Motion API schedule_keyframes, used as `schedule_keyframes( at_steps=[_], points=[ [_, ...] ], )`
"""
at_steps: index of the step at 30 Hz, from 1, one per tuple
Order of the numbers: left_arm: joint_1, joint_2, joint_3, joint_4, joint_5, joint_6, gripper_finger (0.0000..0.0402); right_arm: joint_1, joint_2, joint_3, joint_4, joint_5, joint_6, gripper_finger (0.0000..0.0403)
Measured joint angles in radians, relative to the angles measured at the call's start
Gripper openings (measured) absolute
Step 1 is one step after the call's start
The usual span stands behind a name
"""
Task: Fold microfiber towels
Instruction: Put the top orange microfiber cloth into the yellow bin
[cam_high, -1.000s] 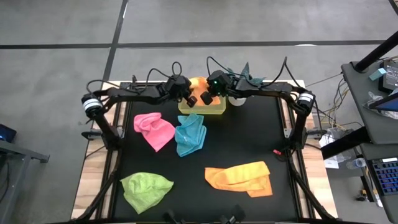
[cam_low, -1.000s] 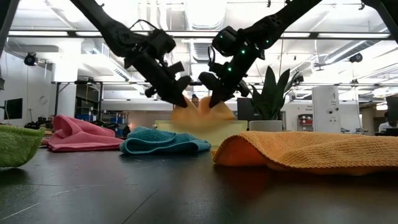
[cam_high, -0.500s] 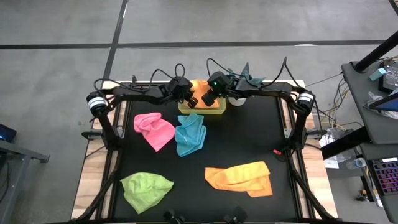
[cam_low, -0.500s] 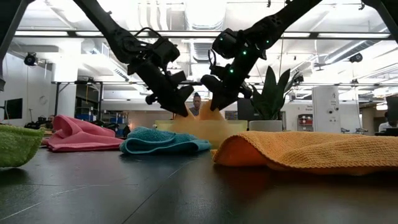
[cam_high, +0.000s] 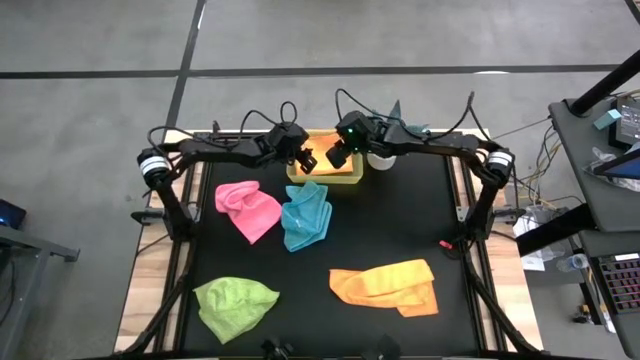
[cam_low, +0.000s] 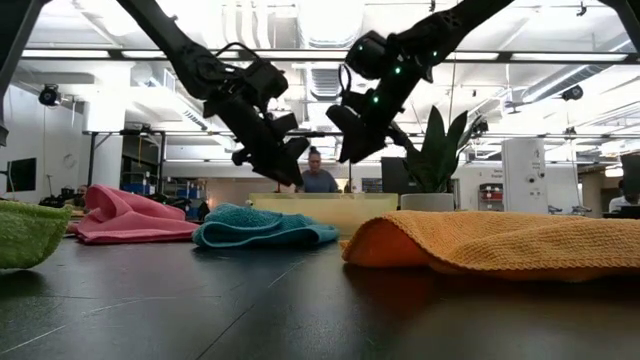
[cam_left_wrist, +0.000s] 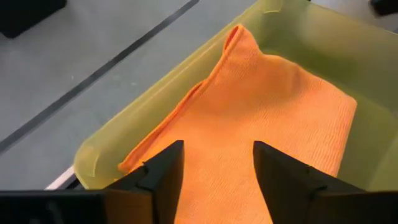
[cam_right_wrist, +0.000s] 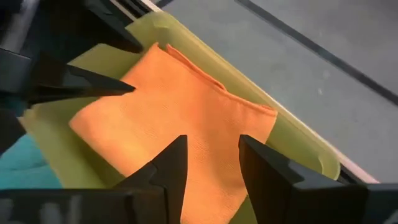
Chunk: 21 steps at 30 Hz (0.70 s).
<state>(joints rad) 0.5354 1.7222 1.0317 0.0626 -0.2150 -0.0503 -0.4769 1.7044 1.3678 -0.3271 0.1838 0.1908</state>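
Up at the table's far edge, the left gripper (cam_left_wrist: 214, 177) hangs over the yellow tray (cam_left_wrist: 112, 146) with its fingers apart and nothing between them; a folded orange towel (cam_left_wrist: 261, 118) lies flat inside the tray just below. The right gripper (cam_right_wrist: 208, 165) hovers over the same tray from the other side, its fingers also parted and empty. From the low view both grippers are clear above the tray's rim, the left one (cam_low: 285, 170) lower than the right (cam_low: 355, 135).

Nearer the middle of the black table (cam_high: 400, 220), a pink towel (cam_high: 247, 208) and a blue towel (cam_high: 305, 216) lie crumpled side by side, touching. A green towel (cam_high: 235, 303) sits bunched at the near left, and a second orange towel (cam_high: 388, 285) lies loosely spread at the near right. A potted plant (cam_high: 385, 155) stands just beside the tray.
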Motion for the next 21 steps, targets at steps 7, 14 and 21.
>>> schedule_keyframes(
  at_steps=[7, 14, 21],
  points=[
    [-0.012, -0.017, 0.0, 0.005, 0.001, 0.061, 0.0193, 0.05, -0.081, 0.0, -0.064, 0.0, -0.059, 0.0109],
    [-0.03, -0.018, 0.002, 0.001, 0.054, 0.075, 0.0174, 0.122, -0.183, -0.002, -0.169, -0.001, -0.138, 0.0064],
    [-0.049, -0.068, 0.043, -0.139, 0.082, 0.121, 0.0148, 0.213, -0.314, -0.088, -0.228, -0.001, -0.165, 0.0024]
  ],
)
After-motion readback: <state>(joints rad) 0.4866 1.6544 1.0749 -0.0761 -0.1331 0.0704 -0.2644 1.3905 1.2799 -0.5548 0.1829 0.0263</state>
